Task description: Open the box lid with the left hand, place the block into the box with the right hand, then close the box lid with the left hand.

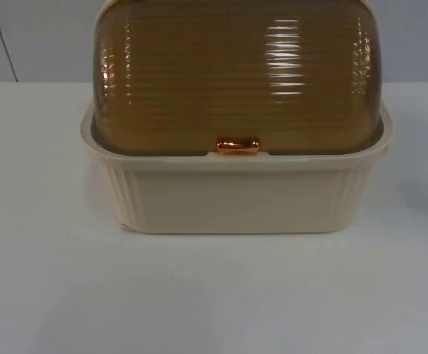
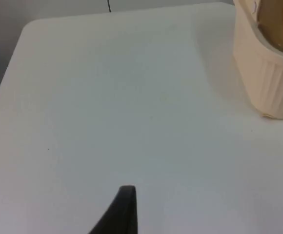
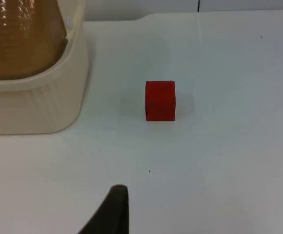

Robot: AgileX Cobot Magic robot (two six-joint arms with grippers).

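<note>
Box (image 1: 236, 195) on white table (image 1: 214, 295), lid (image 1: 236, 74) shut.

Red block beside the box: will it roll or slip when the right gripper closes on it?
The red block looks like a flat-faced cube resting squarely on the table, so rolling seems unlikely. Its smooth faces might slide if pushed. It looks rigid and probably light.

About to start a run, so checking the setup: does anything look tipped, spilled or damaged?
Nothing stands out. The box stands upright with its amber lid shut, and the red block sits flat on the table beside it, apart from it.
</note>
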